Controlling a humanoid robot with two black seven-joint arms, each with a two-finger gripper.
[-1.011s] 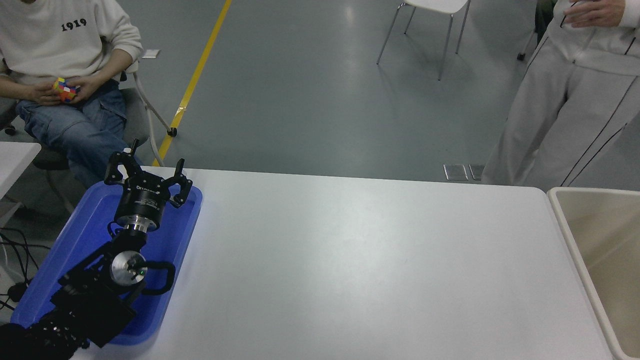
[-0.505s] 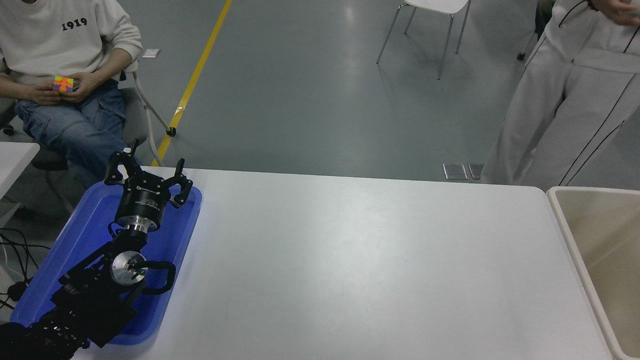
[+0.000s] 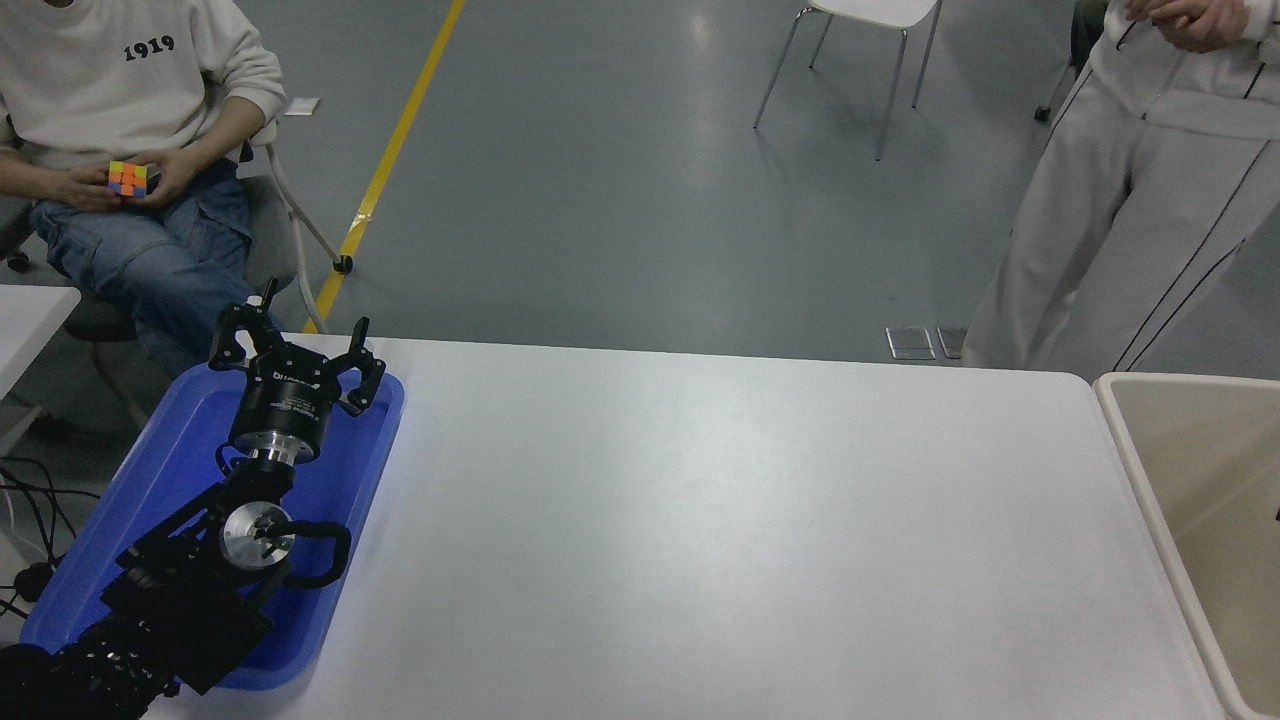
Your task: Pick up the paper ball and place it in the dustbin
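Head view. My left pincer (image 3: 296, 345) is parked over the blue tray (image 3: 175, 455) at the desk's (image 3: 700, 520) lower-left side, its fingers spread wide with nothing between them; I judge it is held there to stay out of the working area. My right arm does not appear, so I cannot report its pincer.

I find no paper ball on the desk, in the tray's visible part, or in the visible corner of the dustbin; whether it lies deeper in the bin, I cannot tell. The bin (image 3: 1125, 420) stands at the desk's right edge, cut off by the frame, presumably within the right arm's reach.

Beyond the desk, a seated person (image 3: 130, 90) holds a coloured cube (image 3: 131, 178); another person (image 3: 1130, 200) stands at far right.
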